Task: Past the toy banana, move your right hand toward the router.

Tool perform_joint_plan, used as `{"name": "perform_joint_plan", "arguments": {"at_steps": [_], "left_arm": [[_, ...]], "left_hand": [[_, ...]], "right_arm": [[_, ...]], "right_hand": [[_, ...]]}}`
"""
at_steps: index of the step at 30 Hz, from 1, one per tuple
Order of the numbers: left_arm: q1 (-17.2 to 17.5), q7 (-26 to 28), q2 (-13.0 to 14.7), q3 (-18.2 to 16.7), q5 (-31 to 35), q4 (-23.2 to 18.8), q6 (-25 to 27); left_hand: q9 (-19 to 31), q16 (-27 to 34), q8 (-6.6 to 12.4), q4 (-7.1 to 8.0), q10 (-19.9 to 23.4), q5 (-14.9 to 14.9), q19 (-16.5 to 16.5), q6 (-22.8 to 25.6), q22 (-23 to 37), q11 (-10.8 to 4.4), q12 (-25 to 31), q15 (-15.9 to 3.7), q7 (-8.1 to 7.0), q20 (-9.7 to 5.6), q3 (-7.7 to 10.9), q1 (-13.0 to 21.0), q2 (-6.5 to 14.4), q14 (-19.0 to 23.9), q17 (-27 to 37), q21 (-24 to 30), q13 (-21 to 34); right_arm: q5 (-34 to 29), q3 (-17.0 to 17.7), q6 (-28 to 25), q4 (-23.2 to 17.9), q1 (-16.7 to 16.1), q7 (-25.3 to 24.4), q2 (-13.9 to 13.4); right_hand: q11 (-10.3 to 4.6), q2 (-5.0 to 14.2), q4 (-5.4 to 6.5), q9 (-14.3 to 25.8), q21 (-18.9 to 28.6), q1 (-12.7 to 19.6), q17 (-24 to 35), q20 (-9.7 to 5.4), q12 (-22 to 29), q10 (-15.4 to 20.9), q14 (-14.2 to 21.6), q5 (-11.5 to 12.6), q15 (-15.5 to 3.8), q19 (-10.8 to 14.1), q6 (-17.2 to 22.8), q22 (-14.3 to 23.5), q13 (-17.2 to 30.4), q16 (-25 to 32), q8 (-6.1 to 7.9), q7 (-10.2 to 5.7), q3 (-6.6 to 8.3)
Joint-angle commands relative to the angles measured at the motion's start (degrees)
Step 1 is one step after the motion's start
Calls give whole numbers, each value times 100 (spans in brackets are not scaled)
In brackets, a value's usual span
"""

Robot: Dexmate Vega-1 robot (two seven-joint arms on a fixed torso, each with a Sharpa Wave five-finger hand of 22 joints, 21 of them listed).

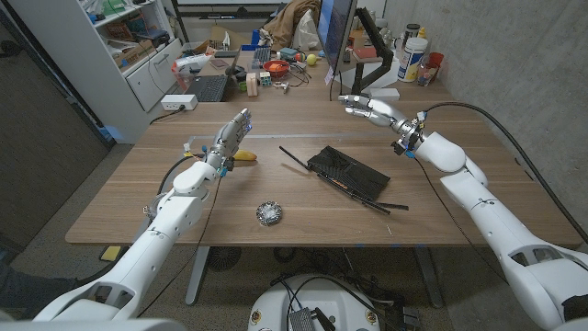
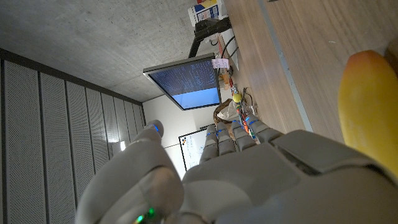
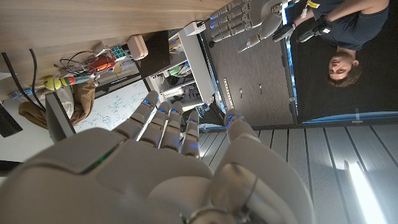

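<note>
Router (image 1: 347, 174) sits flat near the middle of the surface (image 1: 441, 213), black, with its thin antennas splayed out to the far left and near right. The toy banana (image 1: 244, 155) is over on the left half, just beside the left hand (image 1: 232, 138), and well apart from the router.

Right hand (image 1: 371, 108) is up over the far right part of the surface, fingers (image 1: 355, 101) stretched out and slightly apart, holding nothing, pointing left. Left hand is also extended with fingers straight and close together, nothing in them as far as I can tell; in its wrist view the banana (image 2: 368, 106) shows right next to it.

So the way I'd do this one: the right hand is on the far side of the router, so it mostly just needs to come back toward the near side and a bit left. Keep it high enough to clear those antennas, they stick out and would snag easily. Keep the fingers loose and empty, no need to grab anything. I'd stop above or just beside the router body instead of pressing on it. There's also a small crumpled silvery thing (image 1: 269, 213) near the front edge, easy to stay away from.
</note>
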Motion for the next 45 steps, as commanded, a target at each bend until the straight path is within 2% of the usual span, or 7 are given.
{"name": "perform_joint_plan", "arguments": {"at_steps": [1, 14, 32, 45], "left_arm": [[0, 14, -9, 4, 8, -3, -4], [1, 15, -25, 10, 2, 11, -7], [75, 59, 3, 4, -2, -92, 73], [73, 87, -2, 11, 24, -113, 56]], "left_hand": [[21, 17, 32, 5, 9, -6, 39, 23, 29, -51, 30, 30, -22, -13, -16, 27, 36, -42, 10, -33, 21], [22, 16, 34, 3, 3, -12, 27, 33, 30, -51, 29, 34, -19, 1, -27, 29, 43, -47, 10, -56, 21], [22, 14, 36, 1, 2, -21, 17, 46, 32, -44, 31, 41, -8, 14, -39, 32, 54, -58, 11, -80, 21], [22, 16, 36, 0, -7, -26, 19, 52, 33, -45, 29, 42, -8, 14, -47, 33, 59, -57, 11, -89, 21]], "right_arm": [[-719, -52, 161, -61, -4, -424, -117], [-1295, -123, 256, -63, 13, -853, -197], [-1668, -274, 433, 1, 95, -1030, -350], [-2261, -355, 536, 21, 136, -1502, -442]], "right_hand": [[-4, 2, -29, 18, -28, 34, 17, -67, 4, 28, 25, 15, -22, 37, -5, 13, 11, -9, 29, -21, 7], [-26, 0, -32, 19, -72, 29, 19, -62, -1, 17, 17, 19, -35, 37, -13, 14, 11, -16, 24, -47, 10], [-41, -3, -27, 19, -123, 8, 23, -77, 9, 45, 24, 23, -55, 55, -24, 16, 12, -14, 19, -73, 8], [-83, -1, -24, 20, -164, -5, 24, -94, 3, 35, 36, 29, -83, 80, -33, 17, 13, -12, 16, -94, 11]]}}
